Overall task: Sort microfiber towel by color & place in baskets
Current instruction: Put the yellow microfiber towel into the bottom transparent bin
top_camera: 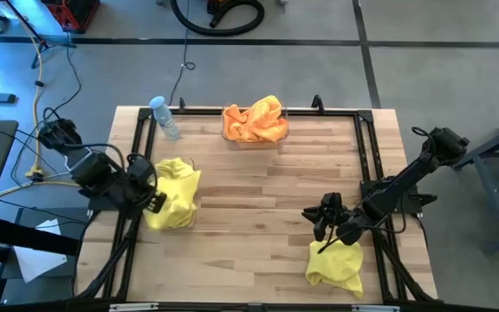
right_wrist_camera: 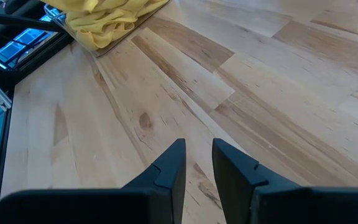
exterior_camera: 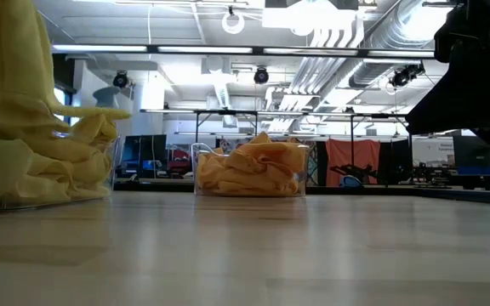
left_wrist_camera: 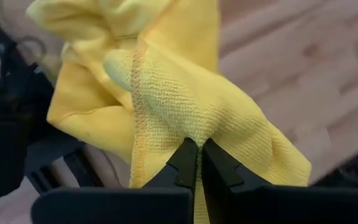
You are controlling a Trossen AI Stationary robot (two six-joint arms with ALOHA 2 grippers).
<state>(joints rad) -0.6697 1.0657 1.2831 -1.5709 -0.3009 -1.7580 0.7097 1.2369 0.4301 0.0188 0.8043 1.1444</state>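
A heap of yellow microfiber towels (top_camera: 176, 195) fills the clear basket (exterior_camera: 113, 166) at the table's left. My left gripper (left_wrist_camera: 199, 144) is above it, shut on one yellow towel (left_wrist_camera: 166, 93). Orange towels (top_camera: 254, 123) fill a second clear basket (exterior_camera: 198, 166) at the far middle. Another yellow towel (top_camera: 336, 264) lies crumpled on the wood at the near right. My right gripper (top_camera: 320, 225) stands just beyond that towel's far edge; its fingers (right_wrist_camera: 197, 146) are a little apart over bare wood, with nothing between them. My left gripper pinches a bunched fold of the yellow towel (left_wrist_camera: 194, 130) between its two fingertips, close to a stitched hem. The fingers slant down from above. The towel hangs below them (exterior_camera: 11, 68), and its lower part rests on the heap in the left basket.
A clear water bottle (top_camera: 165, 117) lies at the far left corner. Black frame rails (top_camera: 366, 165) run along the table's left, far and right sides. Bare wood lies in the middle between the baskets and the near-right towel.
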